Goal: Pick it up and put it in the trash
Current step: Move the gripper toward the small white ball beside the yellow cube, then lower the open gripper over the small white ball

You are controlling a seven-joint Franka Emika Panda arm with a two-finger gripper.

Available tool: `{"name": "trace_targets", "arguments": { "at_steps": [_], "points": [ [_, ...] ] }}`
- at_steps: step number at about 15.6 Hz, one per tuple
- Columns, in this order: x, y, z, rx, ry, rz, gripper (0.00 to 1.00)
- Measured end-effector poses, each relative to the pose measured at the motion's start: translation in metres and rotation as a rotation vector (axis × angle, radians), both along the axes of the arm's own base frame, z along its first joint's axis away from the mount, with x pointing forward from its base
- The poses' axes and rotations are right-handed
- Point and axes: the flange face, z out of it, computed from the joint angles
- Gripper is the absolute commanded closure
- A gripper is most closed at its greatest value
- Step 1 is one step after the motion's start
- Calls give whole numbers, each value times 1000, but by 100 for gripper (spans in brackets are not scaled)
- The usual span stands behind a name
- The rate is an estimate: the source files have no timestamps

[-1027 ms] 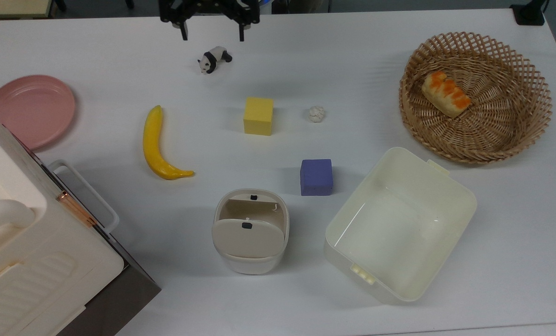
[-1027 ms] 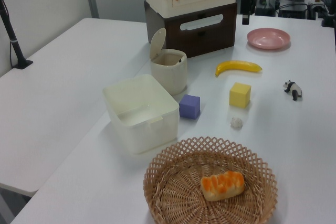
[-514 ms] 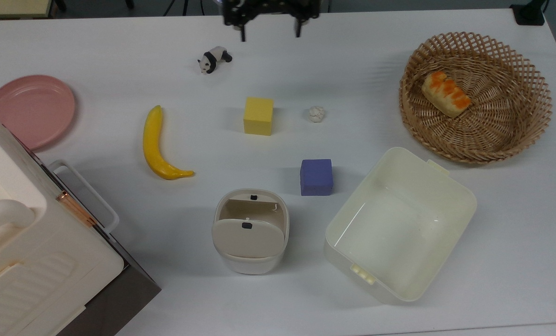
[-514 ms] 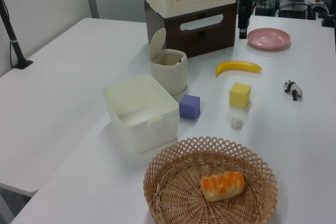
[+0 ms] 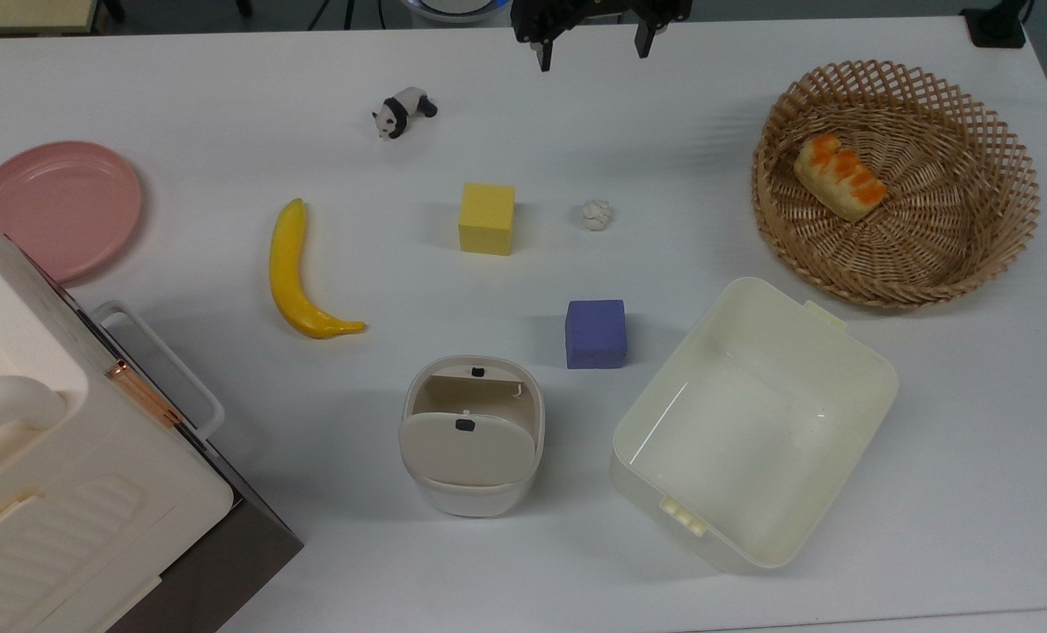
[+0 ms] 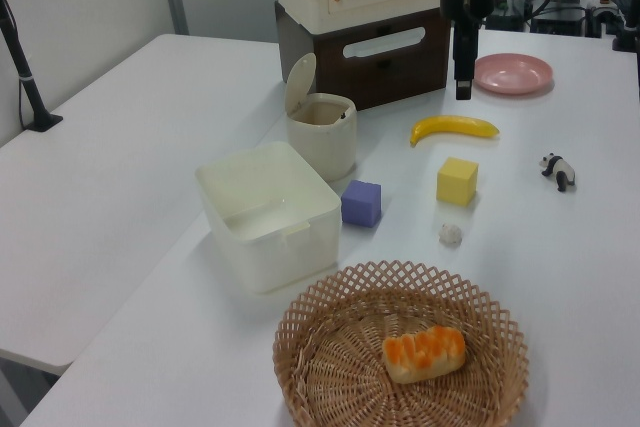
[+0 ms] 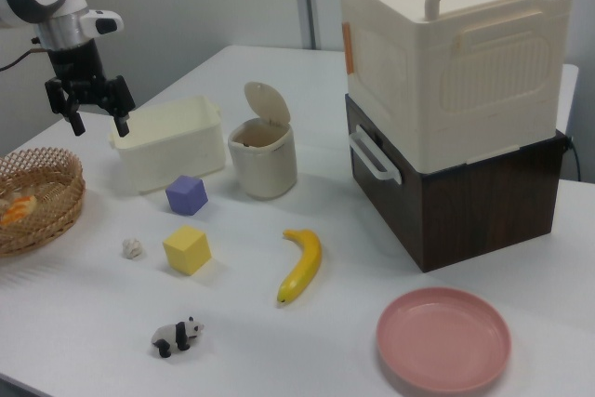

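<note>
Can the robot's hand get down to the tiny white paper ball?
Probably yes. The open hand is high up, and the tiny crumpled white paper ball sits alone on the table, apart from the yellow foam cube.

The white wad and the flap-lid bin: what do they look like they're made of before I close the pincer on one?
The white wad looks like crumpled paper: matte, lumpy, with creased folds, probably light and crushable. The flap-lid bin looks like moulded plastic: smooth cream walls with a slight sheen, rounded corners and a thin rigid flap standing up in the right view. Neither can be confirmed by look alone.
</note>
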Motion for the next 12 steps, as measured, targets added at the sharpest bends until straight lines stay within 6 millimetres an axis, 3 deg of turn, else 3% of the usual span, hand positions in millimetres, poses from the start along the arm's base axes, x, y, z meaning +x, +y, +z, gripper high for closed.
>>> {"name": "trace_targets", "arguments": {
  "at_steps": [4,8,12],
  "points": [
    [3,1,-20,-14,35,-1,0],
    [14,9,-60,-23,90,-2,0],
    [30,17,-116,-23,78,2,0]
  ]
}}
